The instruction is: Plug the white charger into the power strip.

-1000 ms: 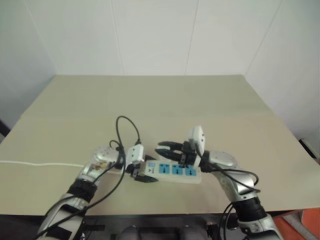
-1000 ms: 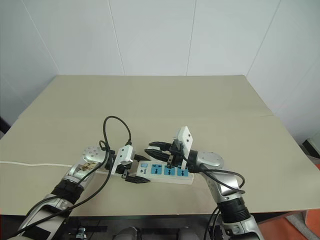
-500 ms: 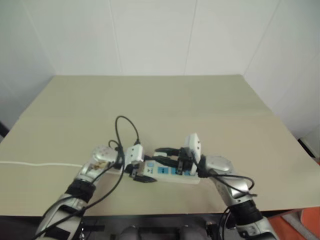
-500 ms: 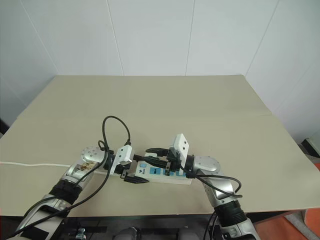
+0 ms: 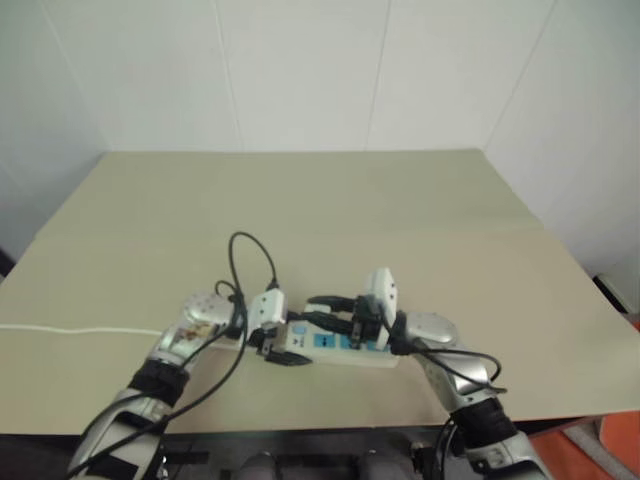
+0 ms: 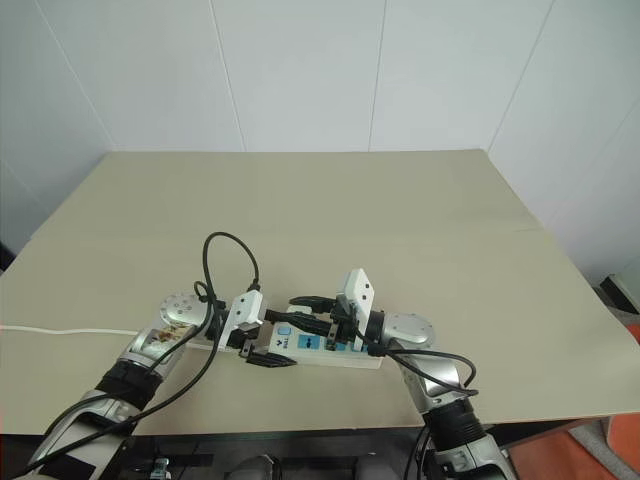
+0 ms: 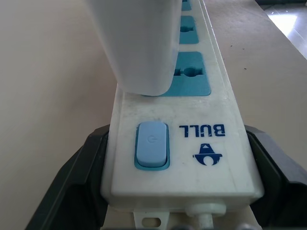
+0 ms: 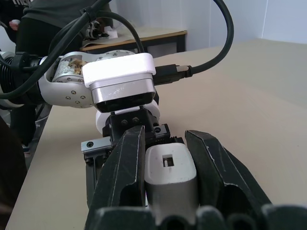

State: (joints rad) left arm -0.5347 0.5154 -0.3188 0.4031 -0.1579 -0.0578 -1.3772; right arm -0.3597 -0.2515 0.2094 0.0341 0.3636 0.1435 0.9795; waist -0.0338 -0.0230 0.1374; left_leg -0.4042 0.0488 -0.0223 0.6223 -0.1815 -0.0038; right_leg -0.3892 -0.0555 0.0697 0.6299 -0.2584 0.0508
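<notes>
The power strip (image 5: 345, 346) lies on the beige table (image 5: 330, 210), a long white bar with blue sockets. My left gripper (image 7: 175, 143) is shut on its switch end, with a black finger (image 7: 72, 182) on each side. My right gripper (image 8: 165, 136) is shut on the white charger (image 8: 170, 170), held level just above the strip. In the left wrist view the white charger (image 7: 139, 43) hangs right at the first blue socket (image 7: 192, 76). Its prongs are hidden, so I cannot tell whether it touches the socket.
The strip's thin white cord (image 5: 80, 328) runs off to the table's left edge. A black cable loop (image 5: 250, 255) arches over my left wrist. A person (image 8: 43, 19) stands by another table in the background. The near table edge is just below both arms.
My right gripper with the charger has come slightly left and lower, closer over the strip's switch end. The left gripper and the strip have not moved.
</notes>
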